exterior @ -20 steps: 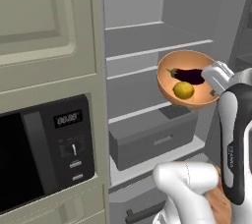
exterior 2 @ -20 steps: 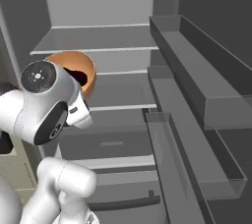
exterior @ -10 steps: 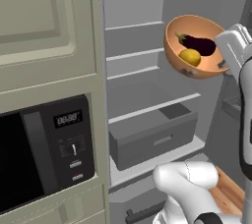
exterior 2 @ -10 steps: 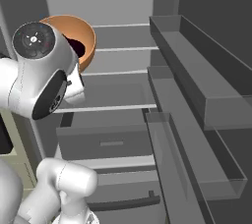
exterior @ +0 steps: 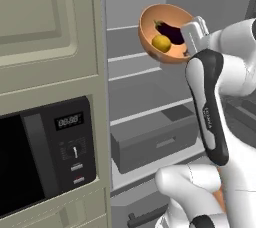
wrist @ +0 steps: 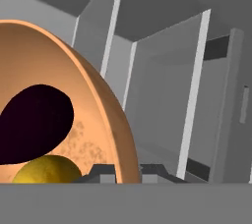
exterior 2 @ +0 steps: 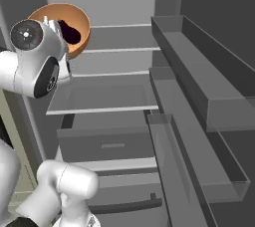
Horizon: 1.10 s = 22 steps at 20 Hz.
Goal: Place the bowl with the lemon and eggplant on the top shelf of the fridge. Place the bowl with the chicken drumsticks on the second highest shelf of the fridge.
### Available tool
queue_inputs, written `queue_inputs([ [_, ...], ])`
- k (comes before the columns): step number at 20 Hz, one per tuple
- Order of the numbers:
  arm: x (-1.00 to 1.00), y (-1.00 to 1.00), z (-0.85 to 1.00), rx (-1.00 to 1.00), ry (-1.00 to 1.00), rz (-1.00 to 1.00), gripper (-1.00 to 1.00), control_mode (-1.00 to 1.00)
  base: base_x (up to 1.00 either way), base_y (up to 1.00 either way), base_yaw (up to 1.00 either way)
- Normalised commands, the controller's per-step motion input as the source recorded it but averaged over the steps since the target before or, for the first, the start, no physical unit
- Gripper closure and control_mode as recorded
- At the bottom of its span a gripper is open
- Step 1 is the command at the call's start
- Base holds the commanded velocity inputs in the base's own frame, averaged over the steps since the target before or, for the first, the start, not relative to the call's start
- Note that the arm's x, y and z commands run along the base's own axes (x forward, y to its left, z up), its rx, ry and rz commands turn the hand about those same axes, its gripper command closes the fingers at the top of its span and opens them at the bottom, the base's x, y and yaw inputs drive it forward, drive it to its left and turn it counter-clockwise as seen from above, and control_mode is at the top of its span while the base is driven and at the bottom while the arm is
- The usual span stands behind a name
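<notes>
High before the open fridge [exterior 2: 124, 71], level with its top shelf, the end effector [wrist: 120, 173] is clamped on the rim of the bowl with the lemon and eggplant [exterior: 162, 37]. Rigid and smooth, it probably slips easily; the rim is the only hold. Tilted, deep orange-tan, it cradles the yellow lemon [exterior: 161, 43] beside the dark eggplant [exterior: 172, 32].

Thin grey shelves [exterior 2: 102, 102] span the open fridge [exterior 2: 114, 2] above a drawer [exterior 2: 107, 144].

Showing smooth, faintly speckled orange-tan glaze on bowl [exterior: 152, 37]. Looking matt and dark on eggplant [exterior: 171, 32], dimpled on lemon [exterior: 161, 43]. Appearing flat matt grey across fridge [exterior 2: 124, 2] shelves; glossy black on microwave [exterior: 45, 159].
</notes>
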Motion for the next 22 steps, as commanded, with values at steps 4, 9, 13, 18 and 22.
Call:
queue_inputs([
  [4, 1.0, 0.19, 0.1, 0.0, 0.29, -0.04, 1.0, -1.0, 0.0, 0.0, 0.0],
  [9, 1.0, 0.0, 0.21, 0.0, 0.31, 0.0, 1.0, -1.0, 0.0, 0.0, 0.0],
  [13, 0.96, 0.0, 0.02, 0.0, 0.08, 0.0, 1.0, -1.0, 0.0, 0.0, 0.0],
  [18, 1.0, 0.02, -0.08, 0.0, 0.0, 0.0, 1.0, -1.0, 0.0, 0.0, 0.0],
  [22, 1.0, 0.19, -0.2, -0.01, 0.0, -0.03, -1.0, -1.0, 0.0, 0.0, 0.0],
])
